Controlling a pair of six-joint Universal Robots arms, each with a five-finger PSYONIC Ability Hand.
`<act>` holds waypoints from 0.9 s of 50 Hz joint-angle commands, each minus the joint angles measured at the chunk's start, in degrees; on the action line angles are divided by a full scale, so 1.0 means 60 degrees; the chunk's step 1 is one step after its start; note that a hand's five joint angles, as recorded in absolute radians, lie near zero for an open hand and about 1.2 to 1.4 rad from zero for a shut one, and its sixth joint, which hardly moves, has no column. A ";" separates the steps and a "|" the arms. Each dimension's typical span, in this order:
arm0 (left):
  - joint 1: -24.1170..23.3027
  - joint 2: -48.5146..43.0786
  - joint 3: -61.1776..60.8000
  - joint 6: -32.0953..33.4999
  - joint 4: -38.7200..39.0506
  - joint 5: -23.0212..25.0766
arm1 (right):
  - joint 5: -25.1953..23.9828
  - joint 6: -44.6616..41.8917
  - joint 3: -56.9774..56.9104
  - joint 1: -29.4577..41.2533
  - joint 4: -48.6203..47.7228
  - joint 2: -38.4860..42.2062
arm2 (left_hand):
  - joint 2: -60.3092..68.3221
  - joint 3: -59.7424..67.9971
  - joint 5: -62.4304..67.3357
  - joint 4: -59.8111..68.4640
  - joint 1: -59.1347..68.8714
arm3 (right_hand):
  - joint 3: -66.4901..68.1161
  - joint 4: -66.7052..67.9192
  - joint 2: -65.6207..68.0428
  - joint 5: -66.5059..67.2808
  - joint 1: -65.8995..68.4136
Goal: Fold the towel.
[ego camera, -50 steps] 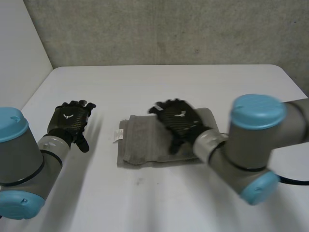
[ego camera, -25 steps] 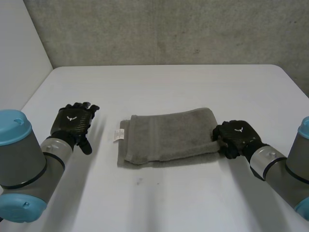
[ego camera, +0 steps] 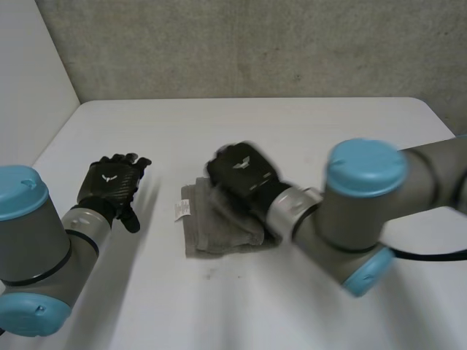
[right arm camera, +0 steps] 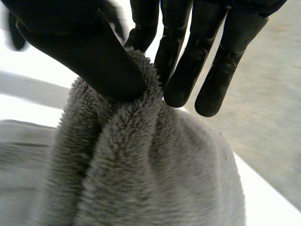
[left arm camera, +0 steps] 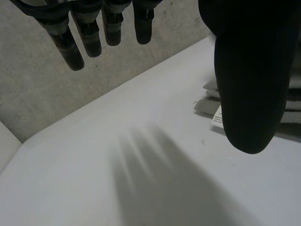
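Right hand (ego camera: pixel 239 169) has swung left, carrying right end of towel (ego camera: pixel 219 232) across; thumb and fingers pinch doubled towel at middle of table (ego camera: pixel 306 124). Left hand (ego camera: pixel 109 182) relaxed, fingers straight, apart from towel.

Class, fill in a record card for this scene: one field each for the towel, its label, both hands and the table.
towel: grey, bunched, partly folded
label: white, at the towel's end nearest the left hand
right hand: pinching a towel fold between thumb and fingers
left hand: open, apart from the towel
table: white
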 commanded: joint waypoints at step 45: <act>-0.2000 -0.3598 0.4595 -0.3588 -0.3208 -0.0957 | 0.0148 0.3724 -0.1080 -0.1450 0.3037 0.0849 | 0.0098 0.0081 -0.0279 0.0065 0.0010 | -0.9927 -0.9950 -0.9917 -0.9873 -1.1530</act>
